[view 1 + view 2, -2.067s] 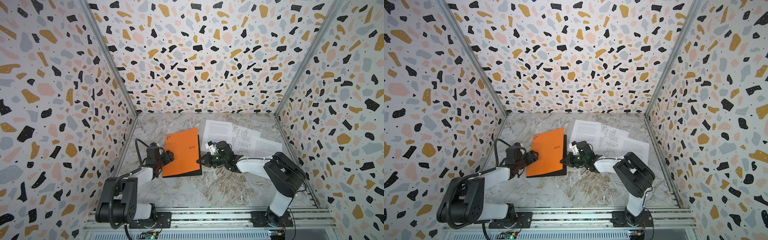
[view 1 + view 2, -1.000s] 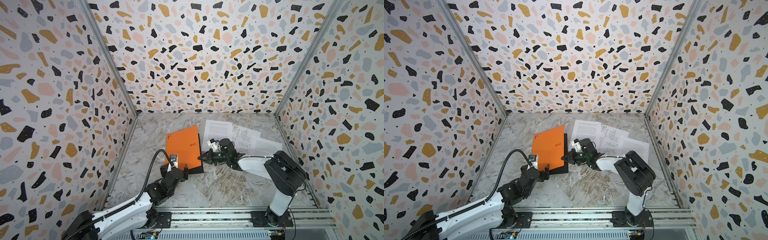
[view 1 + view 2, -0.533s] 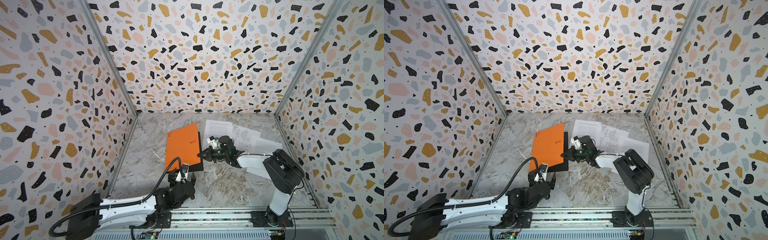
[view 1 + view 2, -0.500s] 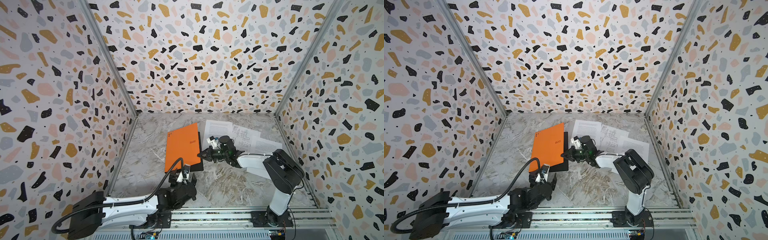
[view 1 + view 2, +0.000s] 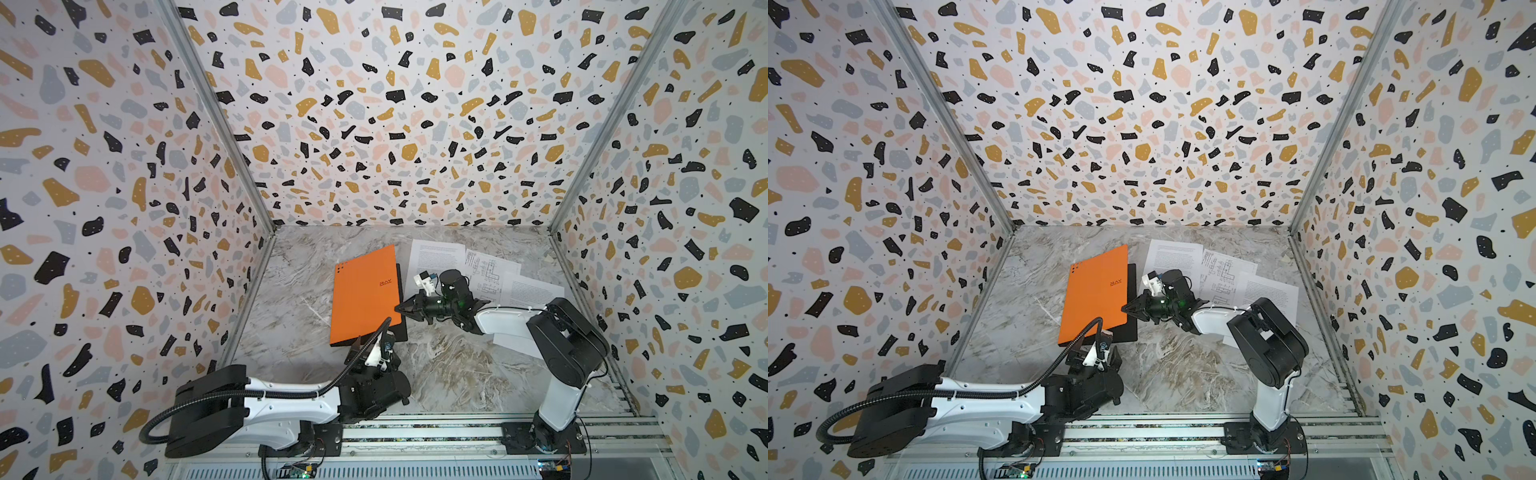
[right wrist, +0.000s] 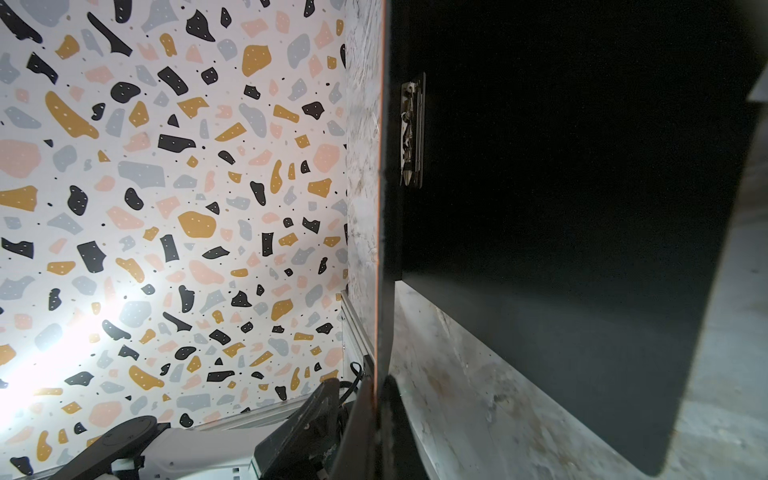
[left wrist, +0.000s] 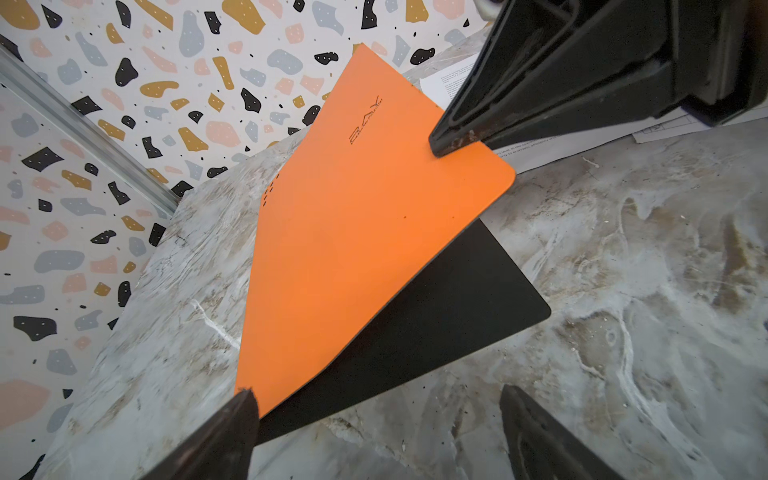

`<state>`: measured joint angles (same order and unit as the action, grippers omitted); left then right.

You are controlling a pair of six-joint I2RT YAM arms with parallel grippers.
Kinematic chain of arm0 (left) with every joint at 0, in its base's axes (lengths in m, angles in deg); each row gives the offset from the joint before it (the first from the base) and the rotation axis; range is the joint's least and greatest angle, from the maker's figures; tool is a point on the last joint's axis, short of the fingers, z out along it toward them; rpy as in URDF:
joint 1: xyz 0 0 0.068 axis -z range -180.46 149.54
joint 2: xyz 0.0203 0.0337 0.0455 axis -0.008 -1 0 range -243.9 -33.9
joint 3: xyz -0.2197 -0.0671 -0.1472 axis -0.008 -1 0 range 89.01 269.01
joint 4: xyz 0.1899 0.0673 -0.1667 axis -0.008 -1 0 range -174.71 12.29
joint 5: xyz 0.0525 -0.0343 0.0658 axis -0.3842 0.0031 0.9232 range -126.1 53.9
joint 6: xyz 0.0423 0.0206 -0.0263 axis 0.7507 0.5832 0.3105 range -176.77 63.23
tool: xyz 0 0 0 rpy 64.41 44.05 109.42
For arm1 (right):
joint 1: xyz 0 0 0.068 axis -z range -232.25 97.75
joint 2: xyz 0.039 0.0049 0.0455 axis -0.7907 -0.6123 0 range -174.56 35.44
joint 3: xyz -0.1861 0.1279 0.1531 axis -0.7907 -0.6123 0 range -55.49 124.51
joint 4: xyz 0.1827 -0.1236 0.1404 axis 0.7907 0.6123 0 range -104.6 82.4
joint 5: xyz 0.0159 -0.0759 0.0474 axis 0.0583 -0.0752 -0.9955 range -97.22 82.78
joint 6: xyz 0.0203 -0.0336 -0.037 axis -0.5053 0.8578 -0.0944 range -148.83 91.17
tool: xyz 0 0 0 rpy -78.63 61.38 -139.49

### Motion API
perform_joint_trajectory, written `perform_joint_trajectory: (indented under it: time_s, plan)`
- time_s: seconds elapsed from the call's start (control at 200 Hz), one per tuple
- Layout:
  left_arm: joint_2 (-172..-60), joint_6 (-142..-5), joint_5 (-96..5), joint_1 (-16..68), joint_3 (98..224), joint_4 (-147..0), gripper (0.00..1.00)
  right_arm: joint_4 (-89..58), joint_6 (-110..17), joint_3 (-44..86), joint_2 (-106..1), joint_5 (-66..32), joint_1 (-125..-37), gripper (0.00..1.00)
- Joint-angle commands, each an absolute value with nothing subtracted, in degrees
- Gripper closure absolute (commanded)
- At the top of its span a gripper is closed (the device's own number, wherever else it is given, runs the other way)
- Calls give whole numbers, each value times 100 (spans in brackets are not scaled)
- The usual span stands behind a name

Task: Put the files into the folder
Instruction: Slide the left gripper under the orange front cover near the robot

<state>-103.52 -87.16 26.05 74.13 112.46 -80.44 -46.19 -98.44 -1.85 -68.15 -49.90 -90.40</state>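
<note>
Folder [image 5: 365, 299] [image 5: 1096, 295] sits mid-table on the marble-look tabletop [image 5: 291, 299], spine on the left. Its orange cover [image 7: 353, 232] is tilted up off the black inside [image 7: 436, 311]. Versus two seconds ago the cover is higher, with more black showing along the right and near edges.

Right gripper [image 5: 400, 308] [image 5: 1126, 308] has moved up and a little away from the front rail with the cover, fingers pressed together on the cover's right edge. Right wrist view shows the thin orange edge pinched between the fingertips [image 6: 376, 399]. The metal clip [image 6: 411, 133] is visible near the spine.

Left gripper [image 5: 372, 347] [image 7: 376, 392] was at the folder's left edge two seconds ago. It is now pulled back to the near side, at the folder's near edge, with the arm folded low along the front rail. Its fingers are spread wide; contact with the folder can't be told.

Files [image 5: 490, 274] are unmoved, fanned and overlapping flat on the table, right and far of the folder:
- text sheet [image 5: 436, 259] nearest the folder
- drawing sheet [image 5: 492, 272] in the middle
- second text sheet [image 5: 534, 291] on the right, partly under the right arm

Writing: the logo [image 5: 385, 282] [image 7: 365, 120] on the cover reads "RAY". The fine line under it is too small to read. Corner dots [image 5: 340, 268] are at the far-left corner. Sheet print is unreadable.
</note>
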Motion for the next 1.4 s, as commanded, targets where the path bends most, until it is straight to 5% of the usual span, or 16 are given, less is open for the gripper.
perform_joint_trajectory:
  time_s: [0.0, 0.896, 1.171, 1.397]
  plan:
    - [-10498, -8533, 2797, 7443, 11414, -7823, 11, -4876, -9932, -144, -6564, -5202, -8999, 100]
    - [-11305, -7471, 2746, 6553, 11477, -6480, 23, -5398, -10353, -346, -6489, -5455, -8986, 100]
    - [-11410, -7460, 2714, 6393, 11425, -6199, 39, -5438, -10385, -364, -6512, -5477, -8957, 100]
    - [-11406, -7384, 2737, 6370, 11518, -6166, 64, -5450, -10387, -395, -6533, -5478, -8954, 99]
